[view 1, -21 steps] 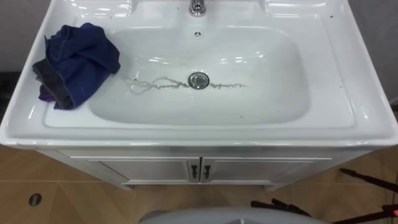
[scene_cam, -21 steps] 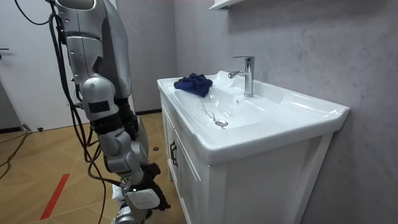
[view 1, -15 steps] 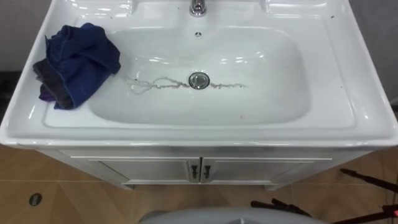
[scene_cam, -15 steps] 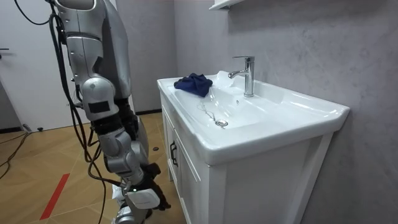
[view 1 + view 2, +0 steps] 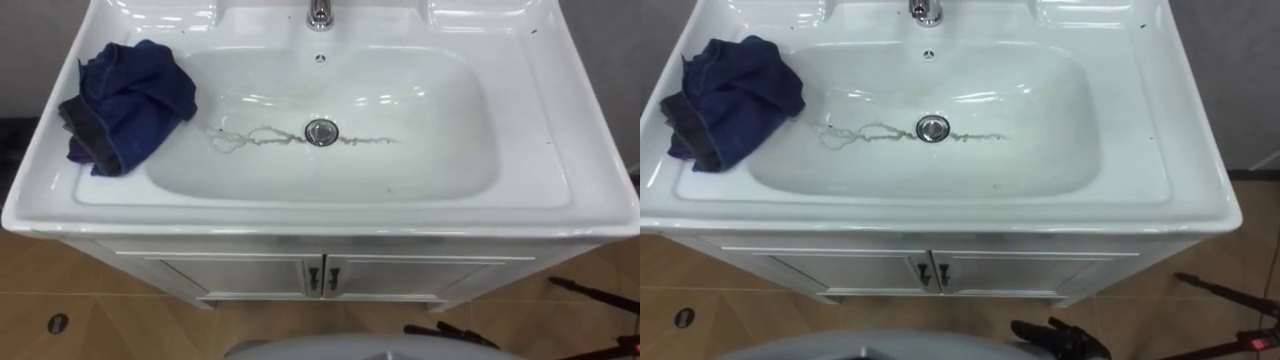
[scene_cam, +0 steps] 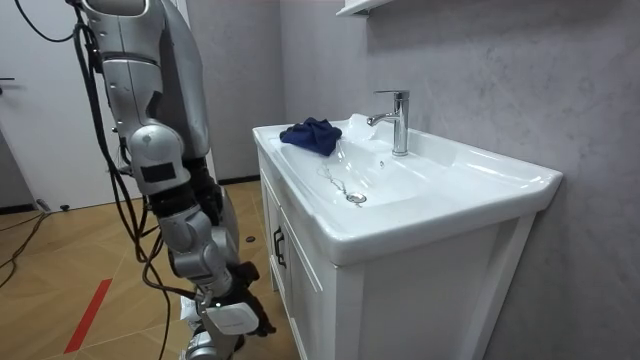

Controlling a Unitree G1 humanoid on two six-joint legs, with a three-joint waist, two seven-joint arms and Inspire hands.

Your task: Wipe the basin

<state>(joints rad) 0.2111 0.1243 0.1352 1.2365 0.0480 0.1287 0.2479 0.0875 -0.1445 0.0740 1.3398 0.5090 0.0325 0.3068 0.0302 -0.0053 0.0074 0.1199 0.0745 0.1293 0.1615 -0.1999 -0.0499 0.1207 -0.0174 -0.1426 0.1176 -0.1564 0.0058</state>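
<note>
From the left eye view, the white basin point(image 5: 590, 180) lies with its long side running left to right, the tap point(image 5: 319, 12) at the middle of the back edge and the bowl sunk in the centre. A crumpled dark blue cloth point(image 5: 130, 100) sits on the rim at the left – a rough heap, a little longer from the front-left towards the back-right, its right edge hanging over the slope of the bowl. A thin grey streak point(image 5: 240, 138) runs across the bottom of the bowl, left to right, passing the drain point(image 5: 320, 131). Below the front edge are the white cabinet doors point(image 5: 250, 275). In the room view the robot stands upright at the cabinet's front, on the room view's left, its right arm hanging straight down beside its body with the right hand point(image 6: 228, 318) low, near the wooden floor point(image 6: 60, 260) and well apart from the cloth – whether that hand is open or closed I cannot tell. The cloth there rests at the far end of the rim, beyond the tap. The right eye view gives the same layout: cloth on the left rim, streak crossing the drain.
</note>
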